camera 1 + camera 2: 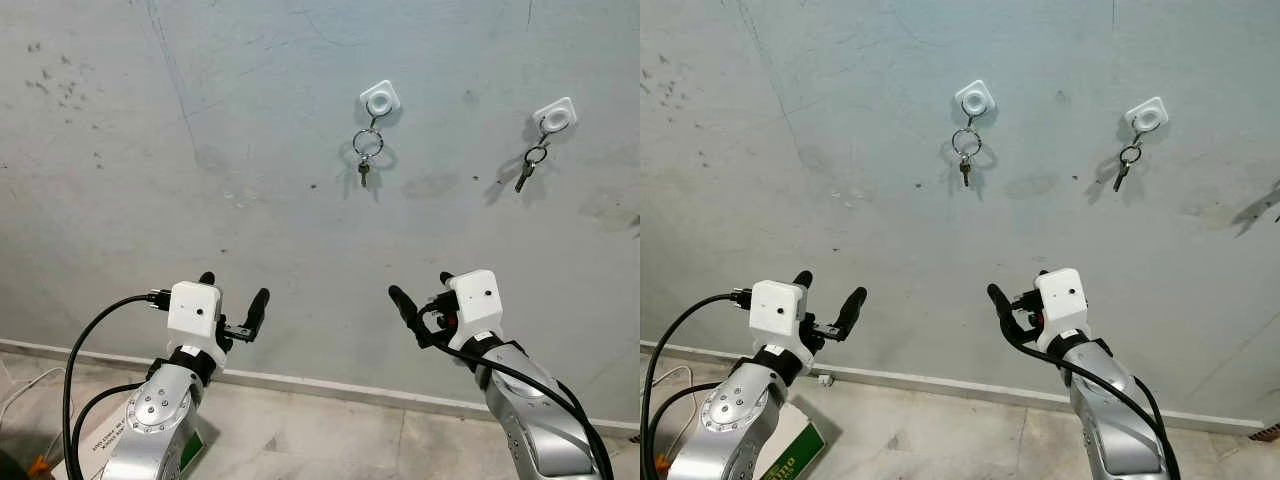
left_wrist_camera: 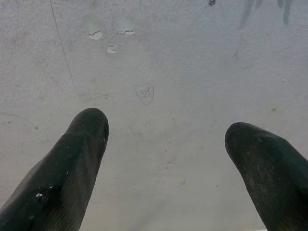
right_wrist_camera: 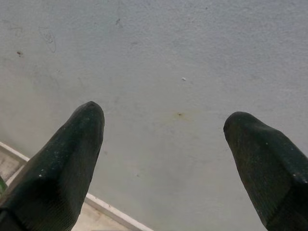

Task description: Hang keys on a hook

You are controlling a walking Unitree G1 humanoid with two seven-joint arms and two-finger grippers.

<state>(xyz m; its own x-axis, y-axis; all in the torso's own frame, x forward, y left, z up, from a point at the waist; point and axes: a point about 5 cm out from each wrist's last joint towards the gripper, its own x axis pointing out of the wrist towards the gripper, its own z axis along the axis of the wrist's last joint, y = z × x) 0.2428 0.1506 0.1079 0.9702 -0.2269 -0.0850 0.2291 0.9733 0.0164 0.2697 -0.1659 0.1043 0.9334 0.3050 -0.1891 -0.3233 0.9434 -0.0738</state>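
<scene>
Both grippers, left and right, are held spread and empty in front of the wall. A silver key on a ring is hung from a white hook; a second key is hung from another hook.

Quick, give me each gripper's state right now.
Left gripper: open, holding nothing, facing the wall.
Right gripper: open, holding nothing, below the hung keys.

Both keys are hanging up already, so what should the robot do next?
Probably just lower both arms. A key hangs from the left hook and another key from the right hook, while the left end effector and right end effector are open and empty.
</scene>
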